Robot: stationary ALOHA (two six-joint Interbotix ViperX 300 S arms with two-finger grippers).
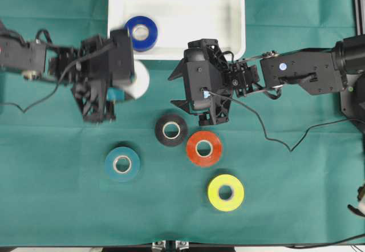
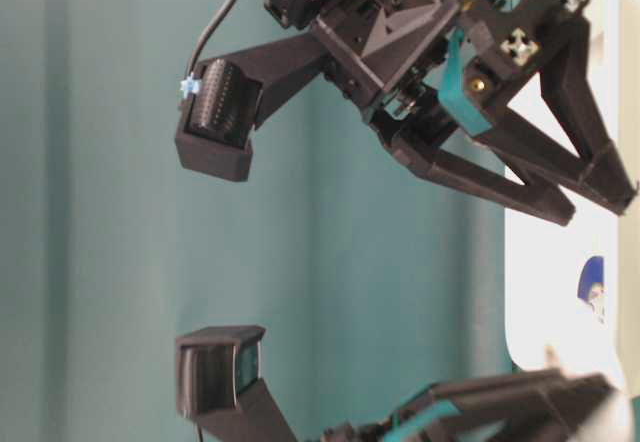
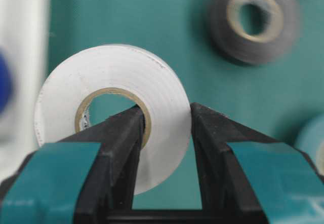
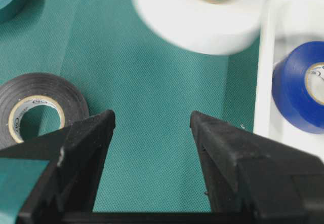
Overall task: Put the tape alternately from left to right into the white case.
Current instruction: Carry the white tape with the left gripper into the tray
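My left gripper (image 3: 167, 115) is shut on the white tape (image 3: 116, 82), one finger through the pale core and the other on the outer wall. From overhead, that roll (image 1: 139, 80) hangs just in front of the white case (image 1: 228, 12), whose near left corner holds the blue tape (image 1: 141, 32). My right gripper (image 4: 152, 120) stands open over bare cloth with nothing between its fingers, right of the white roll (image 4: 202, 16) and in front of the case (image 4: 266, 82). On the cloth lie the black (image 1: 171, 129), red-orange (image 1: 204, 148), teal (image 1: 122, 163) and yellow (image 1: 225, 192) rolls.
Green cloth covers the table. A black cable (image 1: 268, 135) trails from the right arm across the cloth, right of the red-orange roll. The black roll (image 4: 38, 107) lies close to the right gripper's left finger. The table's front edge runs below the yellow roll.
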